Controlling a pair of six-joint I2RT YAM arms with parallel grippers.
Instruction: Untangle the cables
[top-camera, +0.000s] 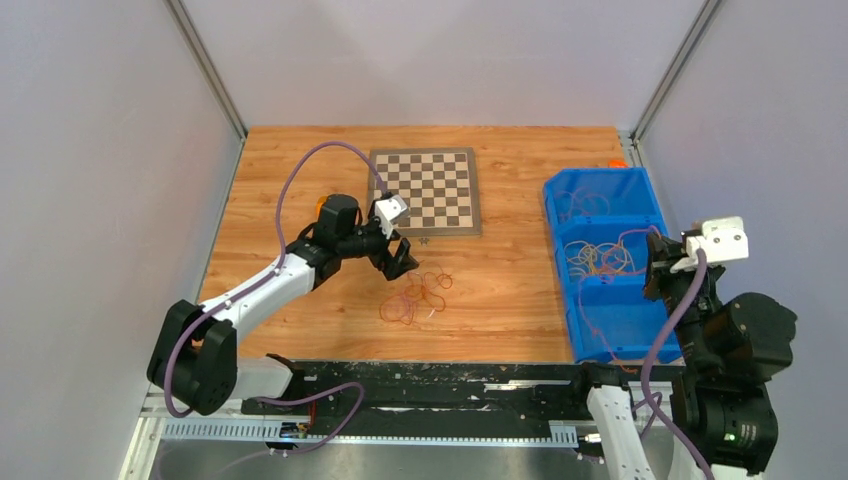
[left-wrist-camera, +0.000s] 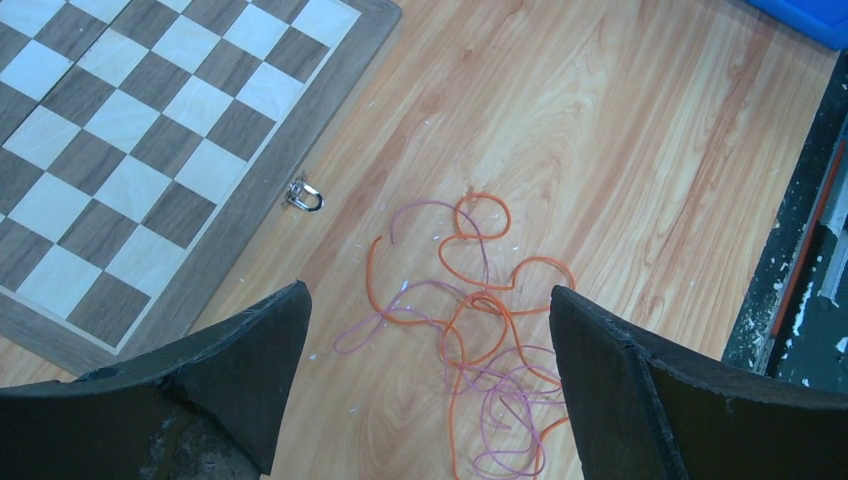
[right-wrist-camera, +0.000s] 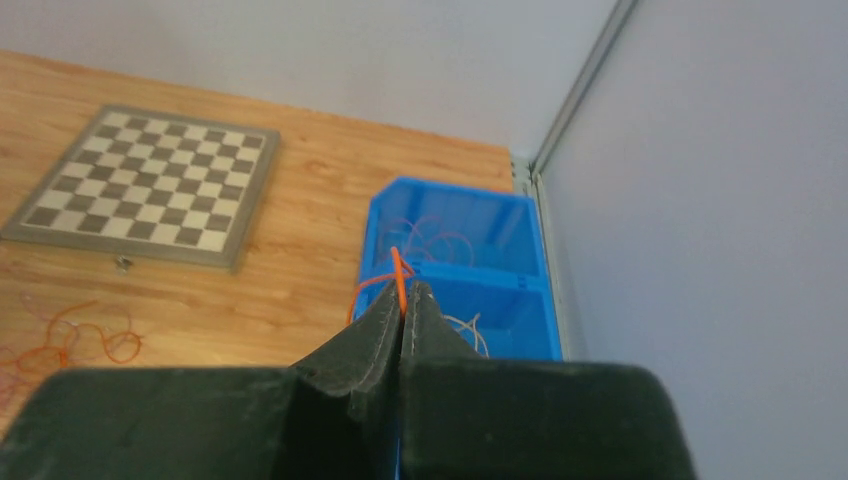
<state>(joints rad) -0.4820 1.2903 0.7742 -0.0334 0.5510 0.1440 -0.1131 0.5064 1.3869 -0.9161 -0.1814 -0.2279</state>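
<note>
the cables (left-wrist-camera: 470, 320) lie tangled on the surface (top-camera: 510, 290) just off the near edge of the chessboard (top-camera: 428, 188). the left hand (left-wrist-camera: 430, 300) hovers over them, spread wide and holding nothing. the right hand (right-wrist-camera: 403, 300), well right of the chessboard above the blue bin (top-camera: 630, 320), is pressed together, pinching an orange cable (right-wrist-camera: 400, 268).
</note>
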